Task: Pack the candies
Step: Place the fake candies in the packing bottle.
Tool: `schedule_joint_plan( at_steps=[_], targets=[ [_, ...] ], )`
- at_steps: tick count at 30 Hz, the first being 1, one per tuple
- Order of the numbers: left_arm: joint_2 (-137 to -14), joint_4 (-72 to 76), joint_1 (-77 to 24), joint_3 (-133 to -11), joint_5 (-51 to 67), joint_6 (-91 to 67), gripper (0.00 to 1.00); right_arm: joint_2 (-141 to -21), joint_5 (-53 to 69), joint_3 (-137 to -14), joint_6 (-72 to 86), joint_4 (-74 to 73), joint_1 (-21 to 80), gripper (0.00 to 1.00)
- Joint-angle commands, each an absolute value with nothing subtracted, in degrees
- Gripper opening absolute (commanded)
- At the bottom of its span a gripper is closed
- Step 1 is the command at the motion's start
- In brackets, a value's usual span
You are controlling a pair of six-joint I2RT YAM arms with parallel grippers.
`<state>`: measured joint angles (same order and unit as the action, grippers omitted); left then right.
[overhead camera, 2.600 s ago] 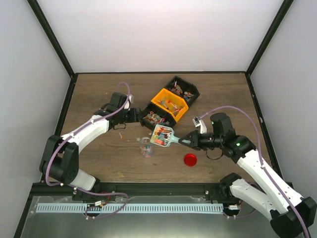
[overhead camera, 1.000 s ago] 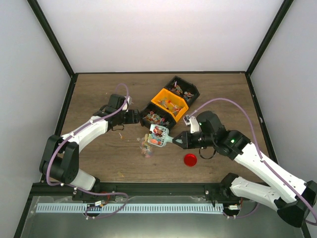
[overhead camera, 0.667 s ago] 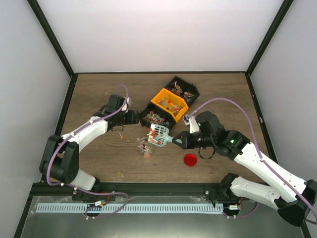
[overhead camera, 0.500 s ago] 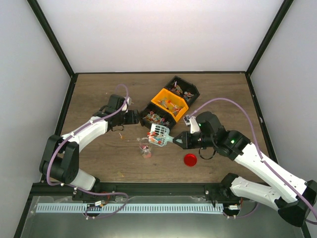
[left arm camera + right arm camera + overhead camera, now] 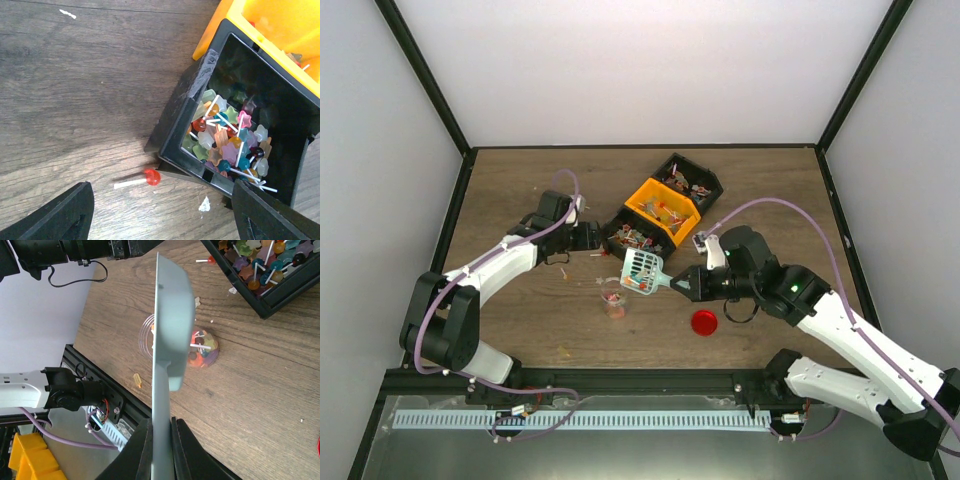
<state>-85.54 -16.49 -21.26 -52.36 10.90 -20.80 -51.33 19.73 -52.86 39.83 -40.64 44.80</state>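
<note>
Wooden tabletop [image 5: 520, 190], frame centre: you have the right gripper [image 5: 678, 284] clamped on the teal scoop [image 5: 642, 270] just upper right of the clear cup [image 5: 613, 299] holding candies [image 5: 202, 346], and the left gripper [image 5: 590, 237] gaping wide beside the black bin [image 5: 620, 241].

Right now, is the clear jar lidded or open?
Open: the jar has a bare mouth with candies inside, and the red lid lies apart on the table.
</note>
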Motion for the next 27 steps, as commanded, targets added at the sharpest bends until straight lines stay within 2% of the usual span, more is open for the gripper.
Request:
schedule_joint_plan(
  at_steps=[1, 11, 27],
  targets=[
    [-84.92, -15.29, -20.94, -51.72, 11.91, -20.76, 0.77, -50.54, 19.64, -55.49, 38.95, -40.4, 45.35, 0.01],
    [-84.99, -14.99, -20.99, -51.34, 11.91, -20.87, 0.77, -53.62, 14.22, -61.22, 37.89, -46.04, 49.01, 0.01],
    [-84.97, -13.95, -20.99, -49.53, 12.04, -21.27, 0.77, -56.16, 11.09, -62.13, 38.64, -47.42, 52.47, 0.01]
  ],
)
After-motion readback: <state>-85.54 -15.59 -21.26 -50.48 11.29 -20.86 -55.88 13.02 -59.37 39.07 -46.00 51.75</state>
